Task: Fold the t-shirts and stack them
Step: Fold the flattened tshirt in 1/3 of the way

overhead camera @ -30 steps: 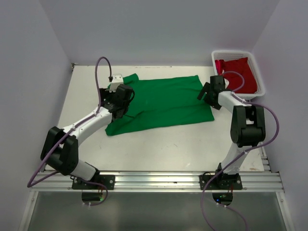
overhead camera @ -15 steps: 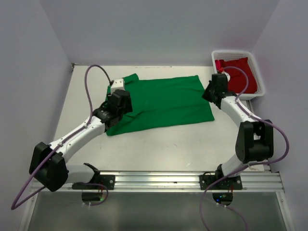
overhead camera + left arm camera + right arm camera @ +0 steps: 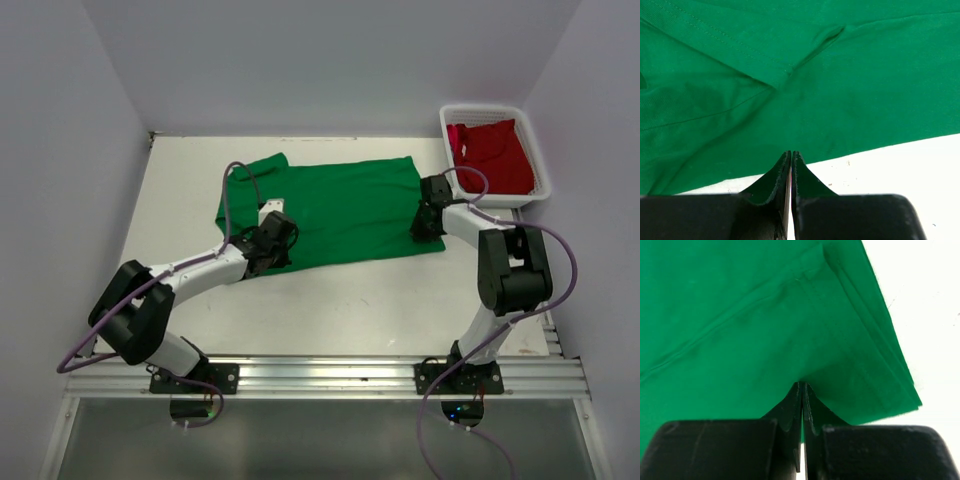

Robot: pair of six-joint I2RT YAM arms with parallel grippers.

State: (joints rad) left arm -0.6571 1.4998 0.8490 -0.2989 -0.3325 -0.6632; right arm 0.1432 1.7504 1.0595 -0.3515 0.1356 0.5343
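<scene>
A bright green t-shirt (image 3: 345,205) lies spread flat across the middle of the table. My left gripper (image 3: 277,243) sits low at its near hem, left of centre. In the left wrist view its jaws (image 3: 791,154) are pressed together on the edge of the green cloth (image 3: 840,90). My right gripper (image 3: 428,222) is at the shirt's near right corner. In the right wrist view its jaws (image 3: 803,385) are shut, with a sliver of green cloth (image 3: 740,315) between them. A red t-shirt (image 3: 495,150) lies crumpled in the basket.
The white mesh basket (image 3: 480,108) stands at the back right corner against the right wall. Bare white tabletop (image 3: 350,300) runs between the shirt and the arm bases. Grey walls close in the left, back and right sides.
Both grippers were open and are now shut. The left arm swung from the shirt's left sleeve to its near hem. The right gripper dropped to the near right corner.
</scene>
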